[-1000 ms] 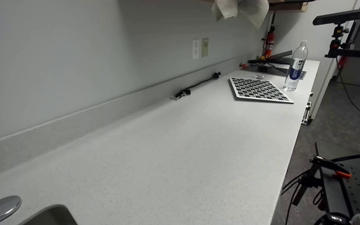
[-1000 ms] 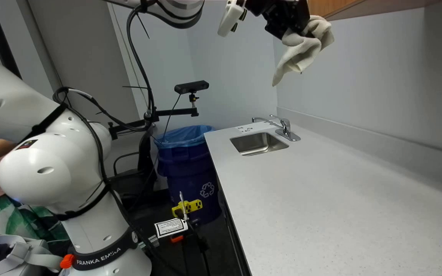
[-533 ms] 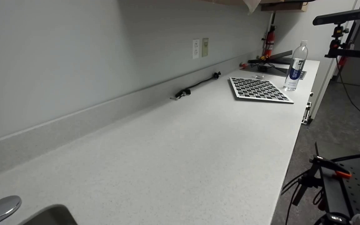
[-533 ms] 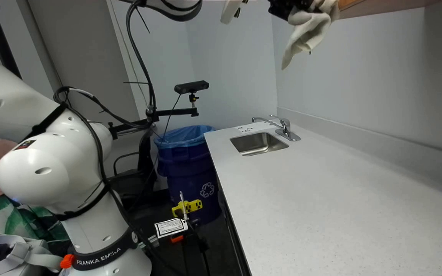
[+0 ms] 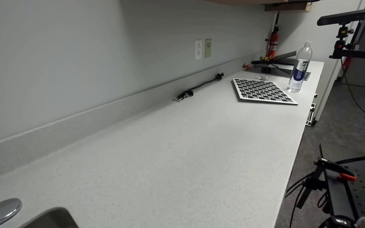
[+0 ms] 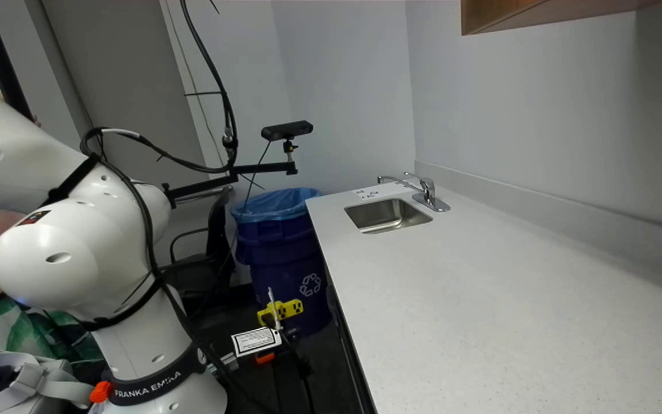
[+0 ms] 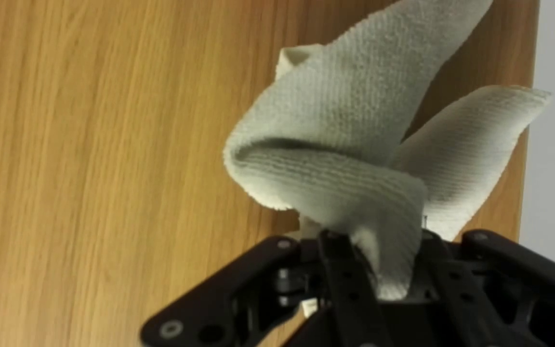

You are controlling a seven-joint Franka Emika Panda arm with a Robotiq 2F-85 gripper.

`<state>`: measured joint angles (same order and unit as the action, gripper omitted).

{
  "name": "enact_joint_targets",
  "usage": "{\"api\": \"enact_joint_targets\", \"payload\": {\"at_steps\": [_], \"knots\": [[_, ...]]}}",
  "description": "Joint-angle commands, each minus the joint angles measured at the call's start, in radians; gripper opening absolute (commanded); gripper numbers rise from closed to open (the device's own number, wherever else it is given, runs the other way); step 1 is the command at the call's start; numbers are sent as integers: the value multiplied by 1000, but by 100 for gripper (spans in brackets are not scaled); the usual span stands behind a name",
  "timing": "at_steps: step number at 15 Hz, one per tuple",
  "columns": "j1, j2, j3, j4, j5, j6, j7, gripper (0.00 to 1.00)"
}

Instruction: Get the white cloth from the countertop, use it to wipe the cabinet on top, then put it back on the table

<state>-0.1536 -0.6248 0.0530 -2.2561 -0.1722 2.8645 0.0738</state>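
Observation:
The white cloth (image 7: 345, 106) shows only in the wrist view, bunched and folded. My gripper (image 7: 381, 241) is shut on it, with a fold of cloth between the fingers and loose ends spread out ahead. Behind the cloth is the wood-grain surface of the cabinet (image 7: 113, 168); whether the cloth touches it I cannot tell. The cabinet's lower part also shows at the top of both exterior views (image 6: 500, 12) (image 5: 242, 1). Gripper and cloth are out of view in both exterior views. The countertop (image 5: 185, 158) is pale and speckled, and it shows in both exterior views (image 6: 480, 322).
A water bottle (image 5: 299, 68) and a checkered board (image 5: 263, 91) stand far along the counter. A black cable (image 5: 201, 85) lies by the wall. The sink (image 6: 388, 215) and faucet (image 6: 430, 195) are at the other end. A camera on a mount (image 6: 287, 131) stands beside the counter.
The gripper and cloth have risen past the top edge of both exterior views. The cabinet's lower corner, covered by the cloth before, now shows.

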Motion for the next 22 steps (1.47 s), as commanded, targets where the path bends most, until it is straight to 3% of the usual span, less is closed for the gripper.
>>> {"api": "enact_joint_targets", "payload": {"at_steps": [1, 5, 8, 10, 12, 22], "knots": [[-132, 56, 81, 89, -28, 156, 89, 3], [-341, 103, 201, 143, -21, 347, 202, 3], [-555, 110, 334, 143, 9, 507, 274, 3], [-638, 108, 409, 123, 47, 532, 297, 3], [-661, 97, 456, 79, 67, 530, 319, 3], [-539, 43, 494, -230, 62, 489, 352, 3]]}}
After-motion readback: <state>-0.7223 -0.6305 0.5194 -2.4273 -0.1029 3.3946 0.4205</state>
